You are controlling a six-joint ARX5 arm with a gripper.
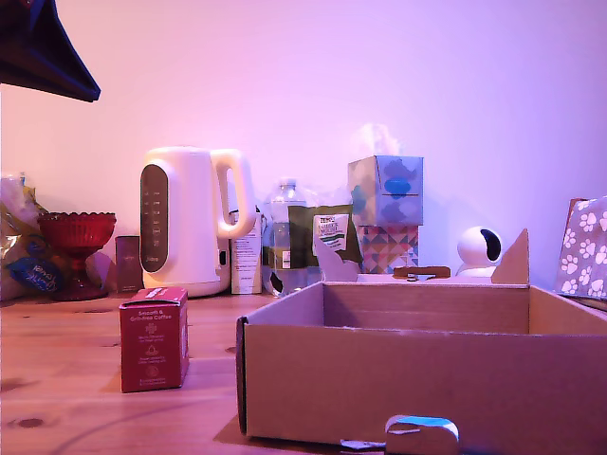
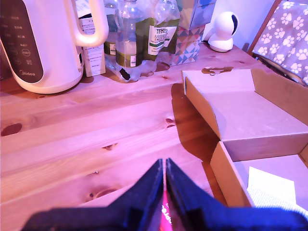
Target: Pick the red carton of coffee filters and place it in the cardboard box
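Gripper point(image 2: 165, 180) pinched together, empty, over bare wooden table point(image 2: 96, 139). Red carton of coffee filters point(image 1: 153, 338) upright on table, left of cardboard box point(image 1: 398, 379) in exterior view, apart.

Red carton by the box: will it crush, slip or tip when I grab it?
The red carton looks like thin printed cardboard, so it probably dents under a hard squeeze. Its flat sides should give the fingers decent purchase, though the print may be slightly slick. It stands upright, taller than wide, on the table, so a high sideways nudge could tip it; it is likely light.
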